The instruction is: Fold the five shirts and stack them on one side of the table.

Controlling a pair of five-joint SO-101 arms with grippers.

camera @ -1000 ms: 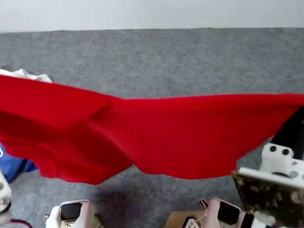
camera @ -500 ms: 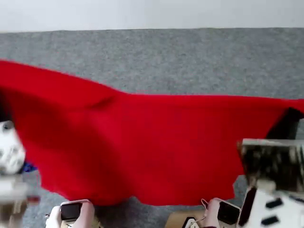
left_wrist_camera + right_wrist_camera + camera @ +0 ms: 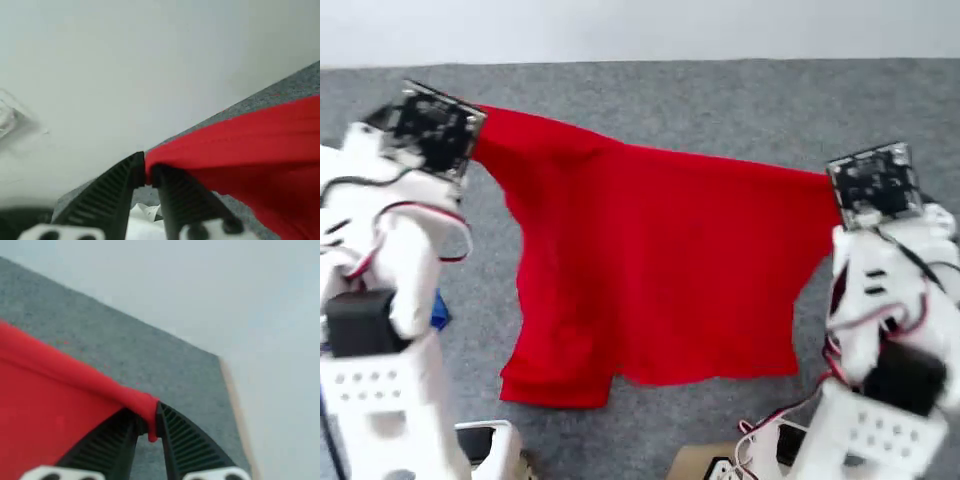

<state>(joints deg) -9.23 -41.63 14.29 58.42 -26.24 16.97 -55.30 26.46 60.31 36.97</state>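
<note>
Jaws pressed together on cloth, both sides: my left gripper [image 3: 148, 172] pinches one top corner of the red shirt [image 3: 660, 260], and my right gripper [image 3: 149, 424] pinches the other. The shirt hangs spread between my raised arms over the grey table [image 3: 720, 100]. I cannot tell whether the hem touches the table. A blue item [image 3: 439, 312] lies beside my left arm.
</note>
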